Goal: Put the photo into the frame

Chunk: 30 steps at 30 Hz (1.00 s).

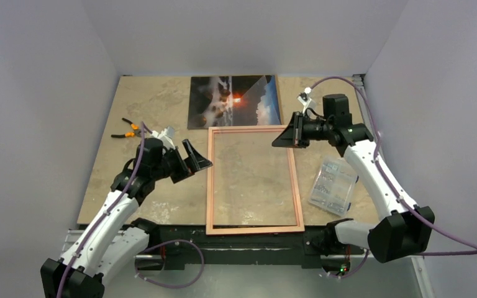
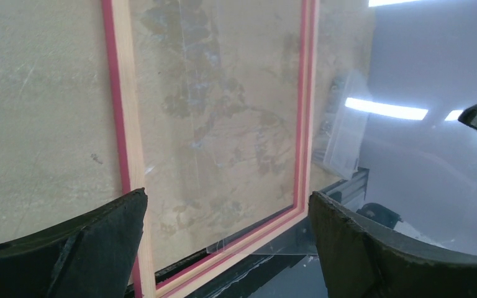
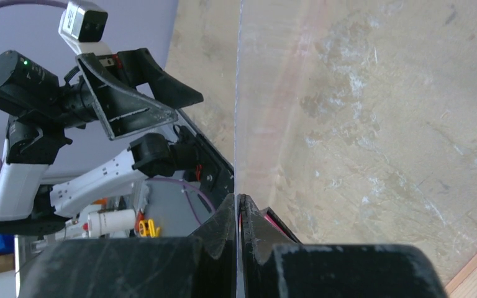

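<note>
The photo (image 1: 235, 101), a dark landscape with an orange sun, lies face up at the back of the table. The frame (image 1: 210, 180) lies flat in the middle, tan wood up with a pink inner edge, and also shows in the left wrist view (image 2: 124, 124). My right gripper (image 1: 284, 133) is shut on the edge of a clear transparent sheet (image 3: 273, 124) and holds it tilted above the frame's far right part; the jaws (image 3: 238, 211) pinch it edge-on. The sheet's near corner reaches the frame's front rail (image 2: 223, 243). My left gripper (image 1: 189, 162) is open and empty, just left of the frame (image 2: 227, 242).
Orange-handled pliers (image 1: 127, 129) lie at the far left of the table. A clear plastic box of small parts (image 1: 333, 185) lies right of the frame, below my right arm. The table's near edge and black rail run just under the frame's front rail.
</note>
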### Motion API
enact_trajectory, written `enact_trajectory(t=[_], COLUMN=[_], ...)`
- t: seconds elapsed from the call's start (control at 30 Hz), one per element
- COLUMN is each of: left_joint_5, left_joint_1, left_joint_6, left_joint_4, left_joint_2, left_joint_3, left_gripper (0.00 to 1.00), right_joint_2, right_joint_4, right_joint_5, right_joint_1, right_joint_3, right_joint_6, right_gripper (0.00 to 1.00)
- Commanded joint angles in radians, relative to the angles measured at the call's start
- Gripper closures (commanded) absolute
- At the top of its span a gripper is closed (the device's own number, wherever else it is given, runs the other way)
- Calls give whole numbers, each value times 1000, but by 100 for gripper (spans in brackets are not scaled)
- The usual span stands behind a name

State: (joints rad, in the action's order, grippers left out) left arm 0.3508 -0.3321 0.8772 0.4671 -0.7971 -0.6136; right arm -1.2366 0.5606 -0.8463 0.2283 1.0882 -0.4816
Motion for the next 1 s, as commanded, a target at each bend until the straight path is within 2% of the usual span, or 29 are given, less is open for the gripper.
enact_trajectory(t=[0.0,0.17,0.33,0.5,0.7,0.8,0.97], left_joint_5=[64,95,88,95,77,79,80], left_joint_1=[8,8,8,-7,-56,-68,-77], left_joint_6=[-56,-47,-46,-12,-15,-11,0], left_joint_4=[23,37,74,52,58,44,25], left_joint_2=[-3,-31,-43,-61,-117,-140,-157], left_joint_3=[-124,-167,-189,-193,-255,-253,-227], left_gripper=[1,0,0,0,0,0,0], right_joint_2=[14,-23,-85,-129,-156,-131,-94], right_joint_4=[152,348,569,658,696,652,570], right_joint_5=[67,209,462,613,778,796,804], right_joint_1=[-3,-4,-3,-2,0,10,129], right_joint_3=[209,427,653,797,832,789,713], right_joint_6=[35,91,154,174,194,191,215], right_gripper=[100,100,100,100,100,100,100])
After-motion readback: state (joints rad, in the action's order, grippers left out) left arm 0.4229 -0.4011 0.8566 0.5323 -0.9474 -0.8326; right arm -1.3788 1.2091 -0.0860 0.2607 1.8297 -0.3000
